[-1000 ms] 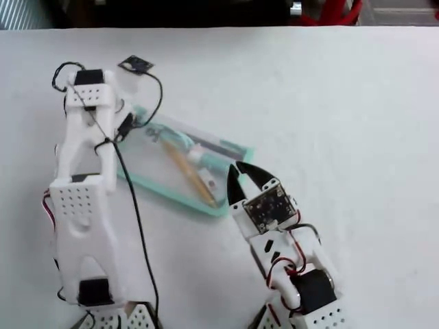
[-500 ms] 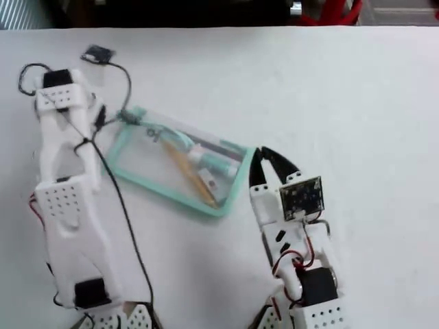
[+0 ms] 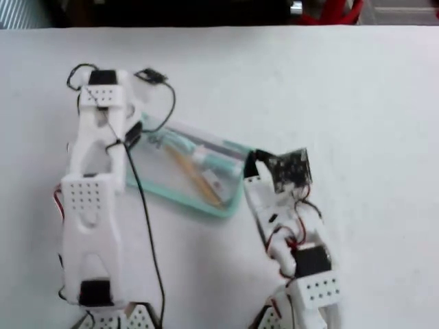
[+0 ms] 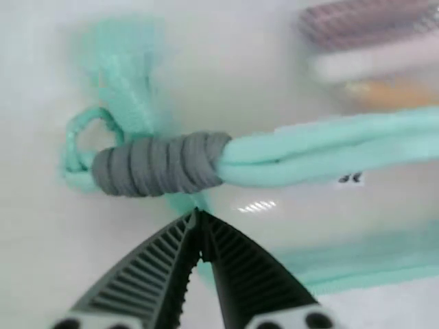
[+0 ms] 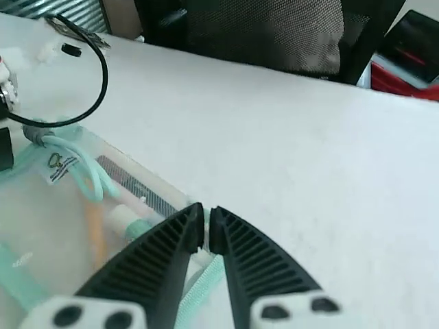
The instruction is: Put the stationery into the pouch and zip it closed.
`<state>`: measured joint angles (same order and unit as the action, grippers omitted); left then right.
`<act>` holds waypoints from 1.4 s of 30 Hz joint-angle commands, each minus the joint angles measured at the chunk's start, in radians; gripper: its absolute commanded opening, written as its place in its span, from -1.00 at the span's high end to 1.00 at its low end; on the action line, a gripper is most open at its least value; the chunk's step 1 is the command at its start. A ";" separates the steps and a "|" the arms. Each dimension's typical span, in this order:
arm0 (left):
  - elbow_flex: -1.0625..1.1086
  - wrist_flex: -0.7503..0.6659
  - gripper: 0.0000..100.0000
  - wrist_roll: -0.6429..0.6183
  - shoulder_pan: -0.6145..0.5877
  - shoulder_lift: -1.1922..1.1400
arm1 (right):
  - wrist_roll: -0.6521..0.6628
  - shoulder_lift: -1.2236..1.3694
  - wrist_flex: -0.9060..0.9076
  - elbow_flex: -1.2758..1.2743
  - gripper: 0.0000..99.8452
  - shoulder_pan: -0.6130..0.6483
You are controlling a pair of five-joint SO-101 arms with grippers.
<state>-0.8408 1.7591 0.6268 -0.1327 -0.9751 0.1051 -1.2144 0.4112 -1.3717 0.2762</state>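
White desk (image 3: 357, 96) is carrying everything; a black mesh chair (image 5: 274, 34) is standing behind its far edge.

- Cable (image 3: 140, 199): black, trailing down the left arm and lying across the near end of the pouch.
- Pouch (image 3: 180, 199): clear with teal trim, lying flat and slantwise between the two arms. It is holding a yellow pencil (image 3: 188, 171) lying diagonally, and a teal-and-white pen (image 3: 219, 163) crossing above it.
- Cord (image 4: 161, 164): teal loop bound with grey wrap, lying at the pouch's end by the left arm.
- Left hand (image 4: 200, 218): fingers pressed together, tips meeting on teal trim just under the grey wrap. Whether anything is being pinched is hard to make out, and the arm is covering this spot from above.
- Right hand (image 5: 204, 212): fingers nearly together at the pouch's other end, pinching the teal edge.
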 commanded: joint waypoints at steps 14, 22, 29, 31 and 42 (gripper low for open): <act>0.232 0.029 0.95 0.080 0.200 0.114 | -0.072 1.167 0.182 0.824 0.96 -0.136; 0.292 0.029 0.95 0.068 0.323 0.116 | -0.137 1.323 0.390 1.039 0.96 -0.231; 0.255 0.026 0.95 0.006 0.415 0.122 | -0.133 1.339 0.470 1.043 0.96 -0.156; 0.207 0.029 0.95 -0.029 0.386 0.150 | -0.133 1.363 0.461 1.046 0.96 -0.125; 0.054 0.003 0.95 0.006 -0.091 0.406 | -0.143 1.600 0.475 1.293 0.96 -0.134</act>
<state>-0.7442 1.7837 0.5854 -0.0836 -0.6360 -0.0299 0.3705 0.8807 -0.1703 0.1412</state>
